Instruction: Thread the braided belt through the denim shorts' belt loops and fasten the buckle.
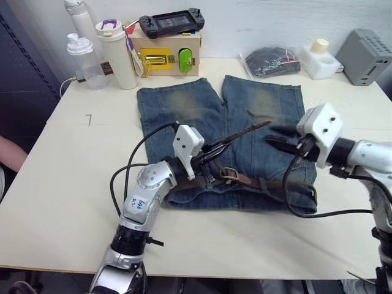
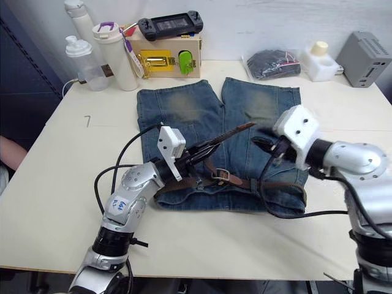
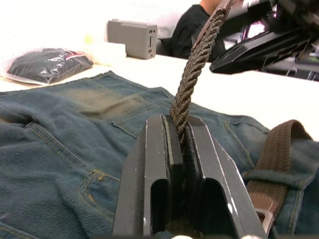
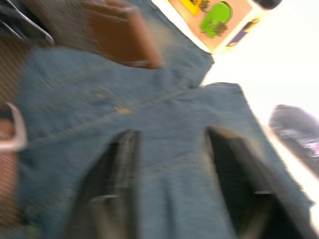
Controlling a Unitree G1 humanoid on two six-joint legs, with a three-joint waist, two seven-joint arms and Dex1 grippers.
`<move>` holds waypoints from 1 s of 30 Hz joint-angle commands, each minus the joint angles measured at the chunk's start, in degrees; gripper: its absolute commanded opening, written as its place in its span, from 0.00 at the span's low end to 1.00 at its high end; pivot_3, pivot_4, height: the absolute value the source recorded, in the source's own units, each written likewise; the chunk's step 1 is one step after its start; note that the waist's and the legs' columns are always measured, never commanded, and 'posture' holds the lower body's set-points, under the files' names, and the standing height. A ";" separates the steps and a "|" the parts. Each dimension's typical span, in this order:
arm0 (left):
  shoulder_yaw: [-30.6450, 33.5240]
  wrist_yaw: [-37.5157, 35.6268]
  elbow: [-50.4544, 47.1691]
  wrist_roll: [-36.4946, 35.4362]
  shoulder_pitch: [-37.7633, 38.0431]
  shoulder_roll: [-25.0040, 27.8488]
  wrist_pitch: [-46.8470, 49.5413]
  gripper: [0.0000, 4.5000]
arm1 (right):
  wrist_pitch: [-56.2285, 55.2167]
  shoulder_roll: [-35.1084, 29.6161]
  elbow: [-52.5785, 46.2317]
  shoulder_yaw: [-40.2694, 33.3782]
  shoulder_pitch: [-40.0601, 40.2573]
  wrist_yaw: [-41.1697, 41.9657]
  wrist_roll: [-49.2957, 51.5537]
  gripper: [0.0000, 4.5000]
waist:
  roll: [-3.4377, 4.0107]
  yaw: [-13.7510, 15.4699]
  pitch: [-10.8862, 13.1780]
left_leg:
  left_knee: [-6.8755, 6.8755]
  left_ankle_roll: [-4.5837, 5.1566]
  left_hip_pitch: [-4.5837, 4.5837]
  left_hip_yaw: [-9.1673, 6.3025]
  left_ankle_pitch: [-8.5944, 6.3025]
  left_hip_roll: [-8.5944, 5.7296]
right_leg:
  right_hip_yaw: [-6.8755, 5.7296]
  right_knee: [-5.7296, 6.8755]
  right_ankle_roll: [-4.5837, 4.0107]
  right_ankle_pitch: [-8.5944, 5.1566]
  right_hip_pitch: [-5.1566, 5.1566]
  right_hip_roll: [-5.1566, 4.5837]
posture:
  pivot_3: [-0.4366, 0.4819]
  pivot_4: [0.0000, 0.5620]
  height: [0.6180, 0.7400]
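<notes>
Left wrist view: braided belt [image 3: 192,79] between left gripper [image 3: 182,164] fingers

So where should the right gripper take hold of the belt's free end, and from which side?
Probably on the smooth leather tip of the braided belt. The left gripper is shut on the strap and holds it raised above the denim shorts, the tip slanting toward the right gripper. That gripper is open, so it could come straight in from the robot's right, one finger on each flat face.

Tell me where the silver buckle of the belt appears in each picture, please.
Left eye: buckle on the waistband, centre.
Right eye: buckle, centre, beside the left gripper.
Left wrist: silvery edge, bottom right.
Right wrist: buckle at left edge.
Shared landmark: denim shorts.
</notes>
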 commanded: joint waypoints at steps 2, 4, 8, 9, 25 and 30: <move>-0.16 -0.34 -3.15 -1.19 1.37 -0.31 -2.59 0.00 | 7.18 2.34 -6.63 5.78 1.53 -1.61 4.90 0.01 | 0.00 0.11 0.00 | 0.00 0.00 0.01 -0.01 0.00 -0.01 | 0.01 -0.01 0.00 0.00 0.01 0.00 | 0.48 0.27 0.22; -0.33 -0.34 -3.20 -1.14 1.55 -0.23 -2.80 0.00 | 7.92 3.19 -7.60 8.40 2.41 -2.64 4.69 0.01 | 0.00 0.24 0.00 | 0.03 0.00 0.00 -0.01 0.00 -0.02 | 0.02 -0.07 0.00 0.00 0.04 0.00 | 0.48 0.27 0.22; -0.36 -0.30 -3.52 -1.12 1.70 0.02 -2.95 0.00 | 9.20 3.97 -6.63 13.75 2.80 -6.04 1.67 0.01 | 0.00 0.26 0.00 | 0.05 0.01 0.00 -0.04 0.01 -0.04 | 0.02 -0.11 0.00 0.00 0.08 0.00 | 0.48 0.27 0.22; -0.41 -0.30 -3.62 -1.07 1.75 0.09 -3.00 0.00 | 9.54 3.67 -5.93 15.22 2.84 -6.99 0.38 0.01 | -0.01 0.20 0.00 | 0.05 0.01 0.00 -0.04 0.01 -0.04 | 0.01 -0.10 0.00 0.00 0.08 0.00 | 0.48 0.27 0.22; 0.77 -0.03 -7.29 -1.22 8.33 4.79 -1.48 0.00 | 10.85 2.71 -6.82 17.43 6.02 -9.40 -1.10 0.01 | -0.33 0.24 -0.22 | 0.01 0.01 0.14 -0.11 0.01 -0.02 | -0.03 -0.12 0.00 0.01 0.20 0.01 | 0.48 0.27 0.22; 1.12 0.76 -8.03 -2.04 9.02 4.67 -1.06 0.00 | 13.37 3.61 -8.29 8.23 5.09 -7.67 6.14 0.01 | -0.33 0.35 -0.21 | 0.02 0.01 0.11 -0.11 0.01 -0.05 | -0.01 -0.14 0.00 0.00 0.19 0.01 | 0.48 0.27 0.22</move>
